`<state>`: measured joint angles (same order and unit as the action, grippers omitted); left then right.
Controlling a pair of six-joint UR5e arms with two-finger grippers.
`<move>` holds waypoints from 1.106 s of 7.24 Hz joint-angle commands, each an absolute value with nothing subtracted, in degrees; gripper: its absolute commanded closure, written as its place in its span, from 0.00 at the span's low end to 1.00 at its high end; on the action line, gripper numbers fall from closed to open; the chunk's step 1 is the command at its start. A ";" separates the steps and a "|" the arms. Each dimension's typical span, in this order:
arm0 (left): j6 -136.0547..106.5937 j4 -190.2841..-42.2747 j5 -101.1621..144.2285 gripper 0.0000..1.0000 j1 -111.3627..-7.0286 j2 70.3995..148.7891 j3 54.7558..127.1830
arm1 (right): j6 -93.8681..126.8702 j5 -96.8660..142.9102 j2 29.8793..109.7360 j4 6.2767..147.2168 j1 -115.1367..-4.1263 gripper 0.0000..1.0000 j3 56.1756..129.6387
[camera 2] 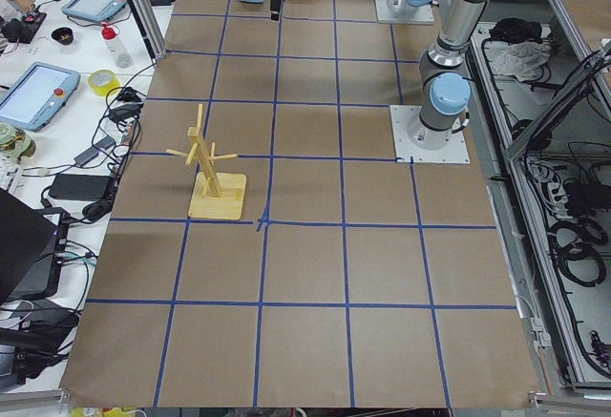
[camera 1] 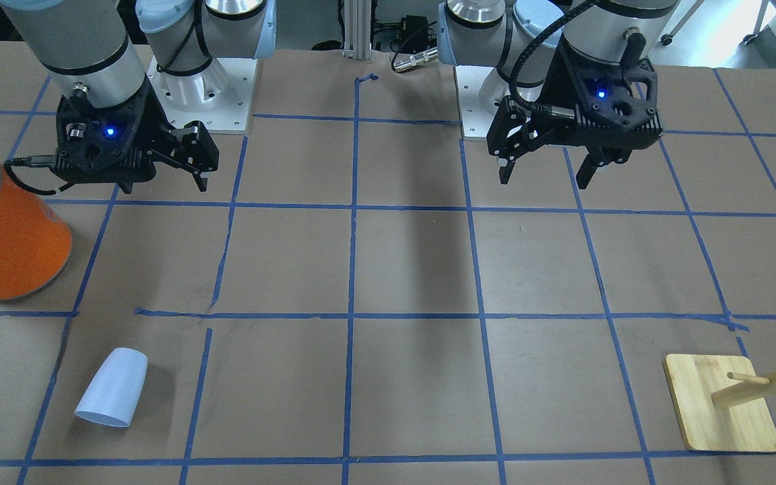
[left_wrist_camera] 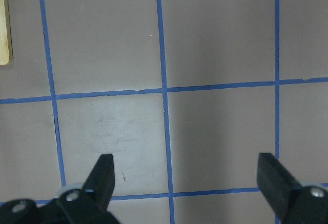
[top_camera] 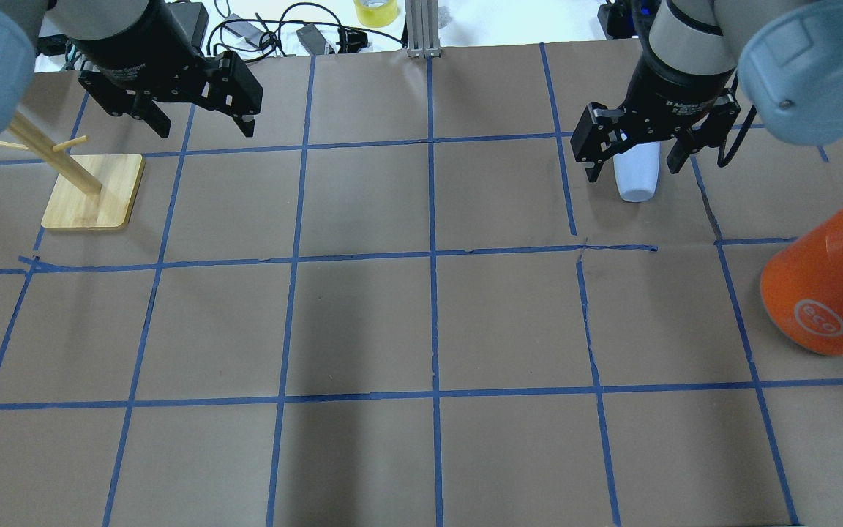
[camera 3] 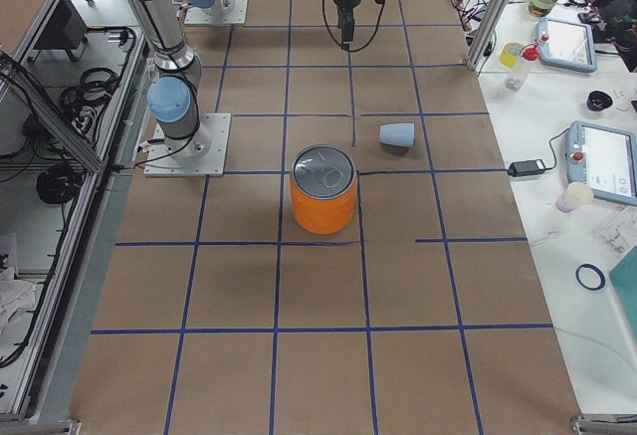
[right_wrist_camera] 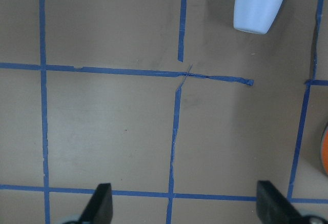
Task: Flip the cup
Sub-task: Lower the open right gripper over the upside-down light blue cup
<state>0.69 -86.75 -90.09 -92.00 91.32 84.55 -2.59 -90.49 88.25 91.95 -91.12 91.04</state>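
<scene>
Likely approach step: cup [camera 1: 113,387] lies on its side near the tabletop's [camera 1: 415,269] operator-side edge, toward the robot's-right corner (orange can [camera 1: 11,236] nearby); right pincer [right_wrist_camera: 184,189] and left pincer [left_wrist_camera: 187,163] gape empty; next, right must descend astride it.

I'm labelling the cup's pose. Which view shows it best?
The exterior front-facing view: the cup shows whole, unobstructed, lying on its side. Overhead, the right gripper partly covers it; the right wrist view crops it; the side views show it small; the left wrist view misses it.
</scene>
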 commanded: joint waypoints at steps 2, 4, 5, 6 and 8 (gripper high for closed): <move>0.62 -86.75 -90.18 0.00 -92.02 91.32 84.55 | -2.55 -90.44 88.15 92.11 -91.14 0.00 91.32; 0.62 -86.75 -90.09 0.00 -91.93 91.32 84.55 | -2.64 -90.18 87.89 92.20 -91.23 0.00 91.32; 0.62 -86.75 -90.09 0.00 -92.02 91.32 84.55 | -2.64 -90.78 87.89 92.11 -91.23 0.00 91.41; 0.62 -86.75 -90.09 0.00 -92.02 91.32 84.55 | -2.64 -90.96 87.98 92.11 -91.23 0.00 91.15; 0.70 -86.75 -90.09 0.00 -91.93 91.32 84.55 | -2.64 -91.05 87.89 92.20 -91.14 0.00 90.88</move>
